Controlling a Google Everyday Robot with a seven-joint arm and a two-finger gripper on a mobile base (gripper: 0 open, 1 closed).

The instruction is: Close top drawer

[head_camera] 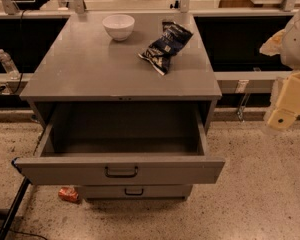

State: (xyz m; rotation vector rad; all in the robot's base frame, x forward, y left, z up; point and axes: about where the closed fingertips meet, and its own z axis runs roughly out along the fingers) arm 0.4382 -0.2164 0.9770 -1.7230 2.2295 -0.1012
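Water bottle (pixel 7 63): stands upright on the ledge at the far left, well apart from the drawers; no part in the task
Red can (pixel 69 194): lies on the floor under the left end of the open drawer front; out of the path of a straight push
Table (pixel 90 64): the grey unit's flat top; it carries two things toward the back
White bowl (pixel 118 26): upright at the back, left of centre; apart from the bag
Top drawer (pixel 65 170): pulled far out toward the camera; its inside looks bare as far as can be seen; the tall front panel hangs out over the floor
Pull handle (pixel 121 171): dark, at the middle of that front panel; nothing touches it
Lower drawer (pixel 160 190): shut, just under the open one; its own small handle shows
Snack bag (pixel 165 46): dark, crumpled, lying on the table right of the bowl
Hand (pixel 285 109): at the right edge, above the floor, well apart from the drawer front and holding nothing visible; it is open
Step in hand: the approach; no contact with the drawer yet; closing not begun
Next move calls for: bringing the hand leftward and down to the front panel near the handle; then a straight, level push toward the unit, centred so the drawer does not skew
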